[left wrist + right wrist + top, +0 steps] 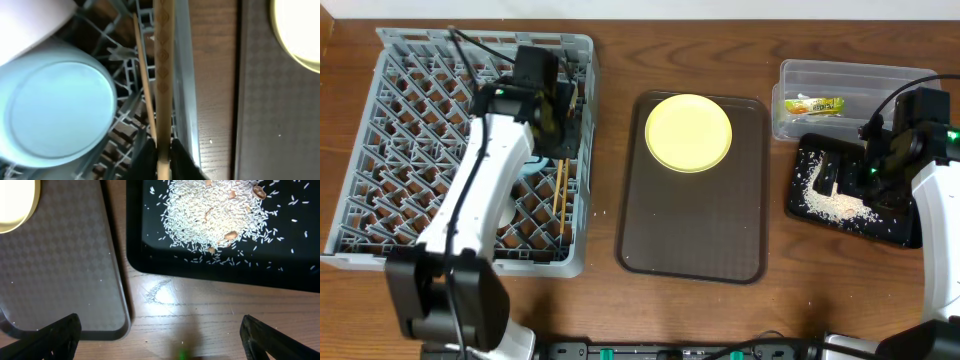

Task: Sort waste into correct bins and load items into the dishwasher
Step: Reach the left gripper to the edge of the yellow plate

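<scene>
A chopstick [163,75] is clenched by the left gripper [162,151] at the edge of the dish rack [390,130], apparently mid-loading; release is needed next. The right gripper [160,325] is held spread, empty.

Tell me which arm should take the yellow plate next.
Left, likely: the right tool is open and empty near the brown tray holding the yellow plate, but the left tool is the one loading the dish rack, now with a chopstick.
</scene>
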Motion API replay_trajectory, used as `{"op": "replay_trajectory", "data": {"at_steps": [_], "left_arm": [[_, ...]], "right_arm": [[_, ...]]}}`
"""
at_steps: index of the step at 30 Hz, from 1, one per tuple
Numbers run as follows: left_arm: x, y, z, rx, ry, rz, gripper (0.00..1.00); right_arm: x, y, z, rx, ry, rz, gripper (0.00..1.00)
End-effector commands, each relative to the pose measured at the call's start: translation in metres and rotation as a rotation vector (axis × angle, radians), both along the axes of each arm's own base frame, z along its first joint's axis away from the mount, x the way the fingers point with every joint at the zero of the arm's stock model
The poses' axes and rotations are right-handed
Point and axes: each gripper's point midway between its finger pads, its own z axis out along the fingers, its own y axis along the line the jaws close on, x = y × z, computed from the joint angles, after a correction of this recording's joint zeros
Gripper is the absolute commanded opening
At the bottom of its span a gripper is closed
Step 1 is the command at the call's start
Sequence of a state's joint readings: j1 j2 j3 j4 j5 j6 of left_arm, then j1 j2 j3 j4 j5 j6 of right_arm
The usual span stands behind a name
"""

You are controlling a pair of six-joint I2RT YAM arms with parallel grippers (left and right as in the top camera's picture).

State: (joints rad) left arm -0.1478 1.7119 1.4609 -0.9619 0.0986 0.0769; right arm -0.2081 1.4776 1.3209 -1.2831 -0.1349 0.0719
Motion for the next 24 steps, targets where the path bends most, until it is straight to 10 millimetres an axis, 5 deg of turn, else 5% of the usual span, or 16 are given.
{"op": "replay_trajectory", "data": {"at_steps": [1,3,8,12,17,20,24], "left_arm": [[-0.001,-0.004,-0.008,-0.017,0.025,-0.022,0.3],[0.0,-0.004,-0.006,-0.017,0.019,-0.022,0.47],[0.002,-0.012,0.016,-0.061,-0.038,-0.021,0.48],[0.003,-0.042,0.06,-0.171,-0.13,-0.091,0.51],[0.009,-0.096,0.112,-0.198,-0.285,-0.248,0.66],[0.02,-0.131,0.127,-0.176,-0.407,-0.314,0.74],[0.027,-0.203,0.107,-0.194,-0.456,-0.442,0.77]], "right_arm": [[0.0,0.0,0.005,0.002,-0.017,-0.01,0.99],[0.0,0.0,0.005,0.002,-0.018,-0.01,0.99],[0.0,0.0,0.005,0.002,-0.018,-0.01,0.99],[0.0,0.0,0.005,0.002,-0.018,-0.01,0.99],[0.0,0.0,0.005,0.002,-0.018,-0.01,0.99],[0.0,0.0,0.005,0.002,-0.018,-0.01,0.99],[0.0,0.0,0.005,0.002,-0.017,-0.01,0.99]]}}
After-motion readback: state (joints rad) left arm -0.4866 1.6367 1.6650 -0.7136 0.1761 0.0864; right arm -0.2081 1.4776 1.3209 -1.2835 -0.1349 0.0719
